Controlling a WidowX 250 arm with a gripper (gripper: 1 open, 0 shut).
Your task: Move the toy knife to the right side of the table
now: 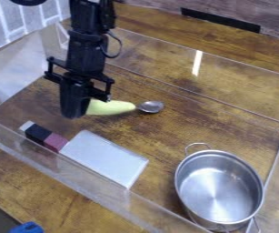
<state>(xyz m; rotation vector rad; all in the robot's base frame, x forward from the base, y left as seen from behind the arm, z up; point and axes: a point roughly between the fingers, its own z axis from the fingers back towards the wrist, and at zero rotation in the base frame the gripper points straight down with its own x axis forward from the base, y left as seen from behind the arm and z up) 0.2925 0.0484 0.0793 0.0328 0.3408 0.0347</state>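
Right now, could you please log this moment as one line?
fingers: shut on spoon | spoon: left half of table | goal: unmet

Bare tabletop (214, 105) open mid-right, steel pot (218, 191) filling near-right corner, clear walls (200, 68) all round

Grey toy cleaver (91, 152) front left; steel pot (218, 193) front right.

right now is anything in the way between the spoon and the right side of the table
Nothing visible on a straight path. The gripper is shut on the spoon at its handle, and bare table lies to its right. The steel pot sits nearer the front right corner, off that line.
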